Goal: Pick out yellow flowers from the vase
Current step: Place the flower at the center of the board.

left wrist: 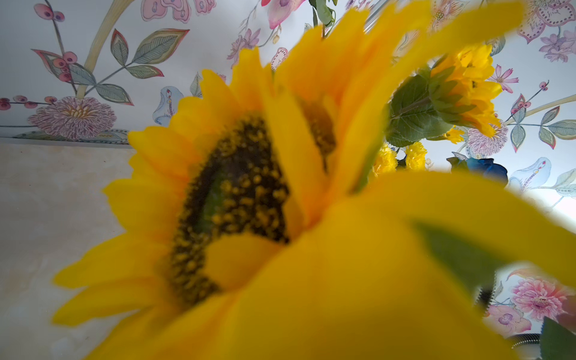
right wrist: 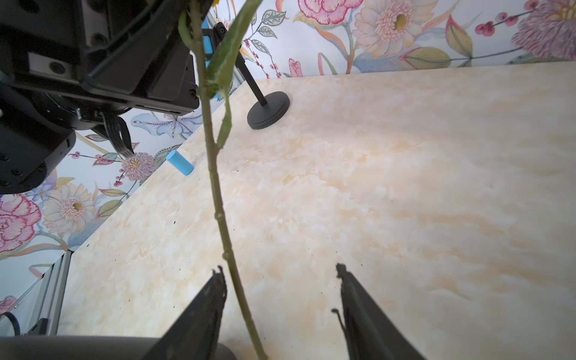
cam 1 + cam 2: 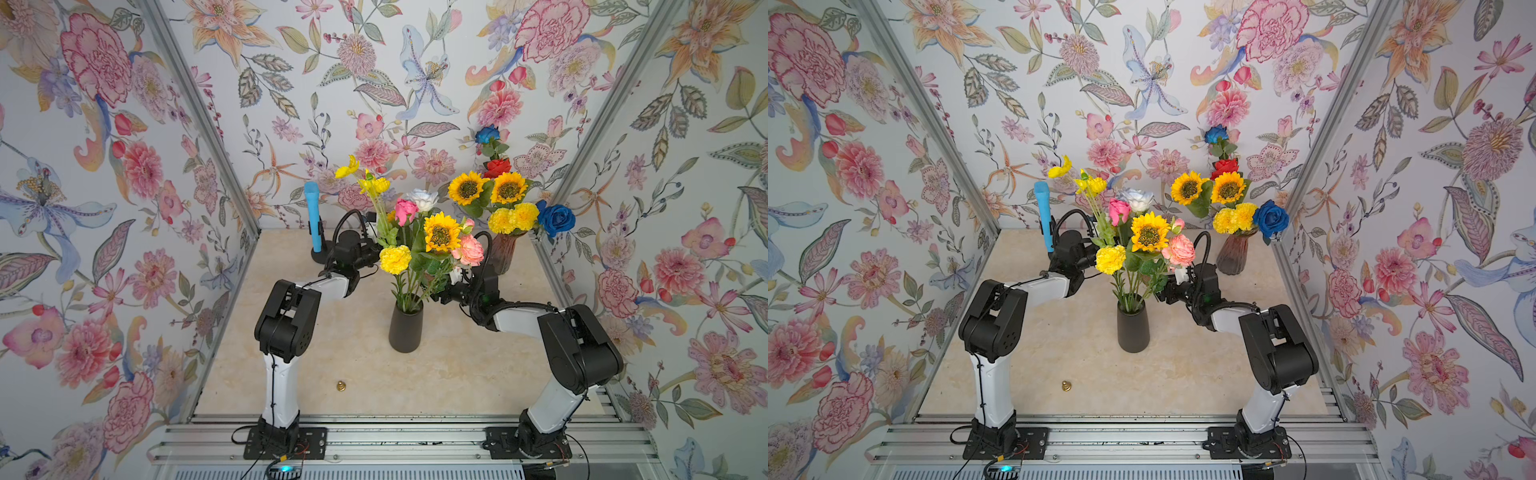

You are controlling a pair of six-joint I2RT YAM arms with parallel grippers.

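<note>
A dark vase (image 3: 406, 328) (image 3: 1133, 330) stands mid-table holding a sunflower (image 3: 441, 233), a yellow pompom (image 3: 395, 259), thin-petalled yellow blossoms (image 3: 374, 185) and pink, white and peach roses. My right gripper (image 2: 279, 271) is open behind the bouquet. A green stem (image 2: 218, 212) runs between its fingers, close to one of them. That stem rises to my left gripper (image 2: 124, 62), which sits behind the bouquet. Its fingers are hidden, so I cannot tell whether it grips the stem. A blurred sunflower (image 1: 237, 193) fills the left wrist view.
A brown glass vase (image 3: 503, 253) at the back right holds sunflowers, pompoms, and blue and red roses. A blue cylinder on a black stand (image 3: 313, 216) is at the back left. A short blue cylinder (image 2: 180, 162) lies nearby. A small brass piece (image 3: 341, 386) lies near the front.
</note>
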